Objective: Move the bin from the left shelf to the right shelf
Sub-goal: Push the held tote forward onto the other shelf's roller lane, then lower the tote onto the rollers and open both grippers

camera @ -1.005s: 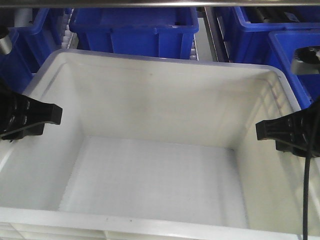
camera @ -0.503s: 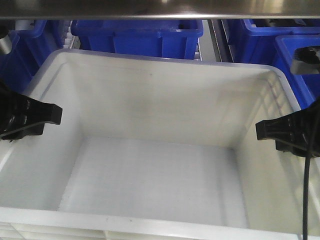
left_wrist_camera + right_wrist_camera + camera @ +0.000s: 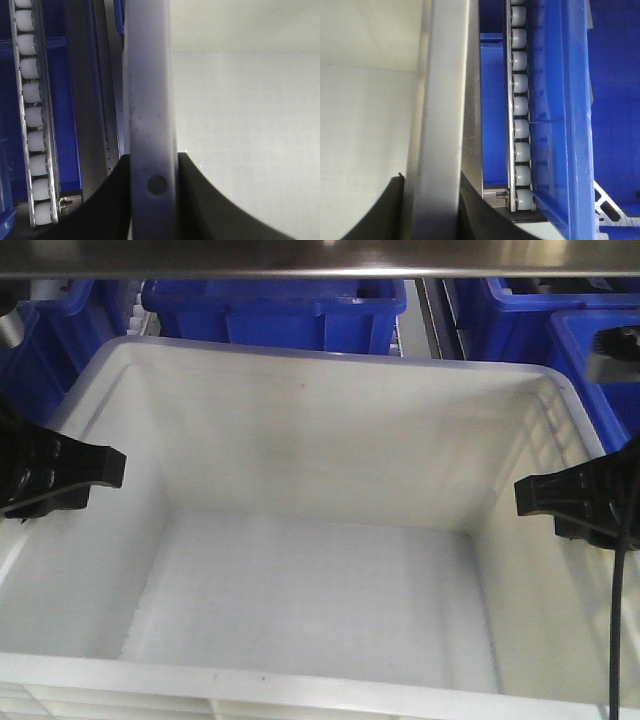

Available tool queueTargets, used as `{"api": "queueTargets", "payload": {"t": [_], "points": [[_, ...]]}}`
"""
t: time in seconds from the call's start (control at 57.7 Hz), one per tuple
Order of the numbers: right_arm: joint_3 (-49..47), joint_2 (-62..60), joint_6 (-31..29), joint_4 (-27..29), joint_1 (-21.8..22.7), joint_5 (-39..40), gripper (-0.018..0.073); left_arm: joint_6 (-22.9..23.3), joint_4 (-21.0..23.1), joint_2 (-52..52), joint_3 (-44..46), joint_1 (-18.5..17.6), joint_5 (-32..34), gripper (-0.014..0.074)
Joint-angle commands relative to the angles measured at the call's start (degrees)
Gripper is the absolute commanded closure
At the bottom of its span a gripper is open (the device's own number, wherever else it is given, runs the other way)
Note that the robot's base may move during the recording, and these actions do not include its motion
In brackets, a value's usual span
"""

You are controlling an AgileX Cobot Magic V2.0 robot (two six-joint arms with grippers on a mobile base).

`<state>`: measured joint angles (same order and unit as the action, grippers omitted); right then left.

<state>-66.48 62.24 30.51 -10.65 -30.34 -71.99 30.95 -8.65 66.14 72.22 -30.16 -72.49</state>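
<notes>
Bin (image 3: 320,430) fills the front view: empty, open side up, near rim along the bottom edge. It sits below a steel crossbar (image 3: 320,258), with blue bins (image 3: 270,305) close behind its far wall. Whether its base rests on rollers or hangs clear: cannot tell.

Left gripper (image 3: 152,166) straddles the bin's left wall, one finger (image 3: 112,205) outside and the other inside, both tight against the rim, so it is clamped on the bin. Right gripper (image 3: 436,185) does the same on the right wall, clenched on that rim. Judgement: a hold on opposite walls keeps a wide crate level and lets both arms carry it sideways together. One arm alone would tip it.

Front view gives the layout: both grippers at about the same height, crate square between them. It hides the outer fingers and what lies beside the crate. The wrist views supply that. A roller lane (image 3: 35,115) runs just left of the bin, and another roller lane (image 3: 520,110) just right, with a blue bin (image 3: 560,125) just beyond it. Clearance on the right looks tight, so sideways travel likely needs a lift or pull-back first.
</notes>
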Motion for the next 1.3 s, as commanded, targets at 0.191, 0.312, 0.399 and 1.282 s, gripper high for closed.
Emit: {"api": "queueTargets", "payload": {"t": [0.191,0.312,0.399,1.282], "points": [[-2.3,-1.3,-1.3,-5.4,0.0,0.3,0.0557,-0.3,-3.4,-2.0,2.2,-0.2,4.9,0.0603],[-2.3,-1.3,-1.3,-6.3,0.0,0.4,0.0557,-0.3,-3.3,-1.5,2.2,-0.2,6.2,0.0603],[-2.3,-1.3,-1.8,-7.2,0.0,0.6,0.0557,-0.2,-2.9,-1.0,2.1,-0.2,7.7,0.0603],[-2.1,7.8,14.4,-17.5,0.0,14.1,0.0537,5.7,-8.1,0.9,-8.9,-0.2,26.7,0.0603]]}}
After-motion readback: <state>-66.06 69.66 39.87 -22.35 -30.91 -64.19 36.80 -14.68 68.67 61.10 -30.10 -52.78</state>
